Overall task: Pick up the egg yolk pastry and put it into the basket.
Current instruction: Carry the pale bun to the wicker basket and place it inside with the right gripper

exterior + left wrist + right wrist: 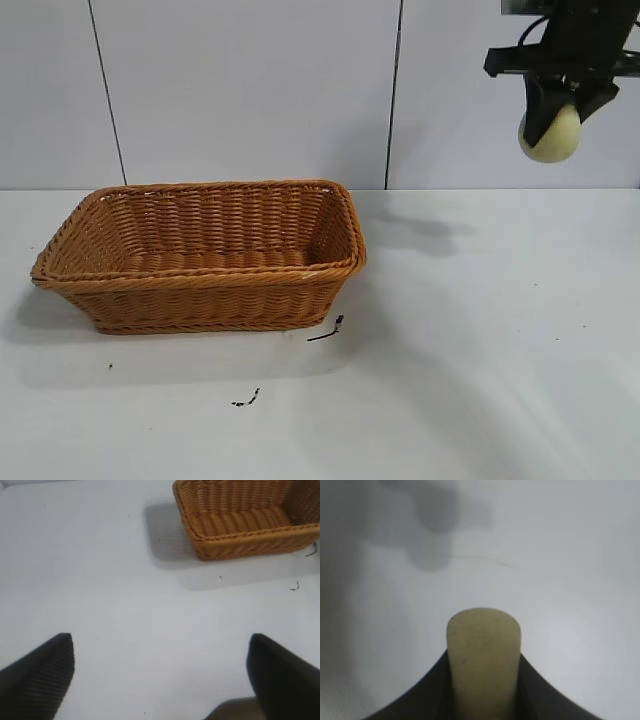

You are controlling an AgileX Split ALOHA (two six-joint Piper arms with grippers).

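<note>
Bright, even light; soft shadows.

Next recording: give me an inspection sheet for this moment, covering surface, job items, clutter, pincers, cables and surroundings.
Surface: white table, bare apart from the basket and a few dark specks.
Job items: small pale yellow-cream rounded egg yolk pastry held high in the air, right of the basket and not above it; large orange-brown woven wicker basket on the table, nothing seen inside.
Clutter: two small black scraps in front of the basket.
Pincers: right pincer shut on the pastry, raised near the top right of the exterior view; left pincer open, over bare table away from the basket.
Cables: dark cable at the right arm.
Surroundings: white panelled wall behind the table.
</note>
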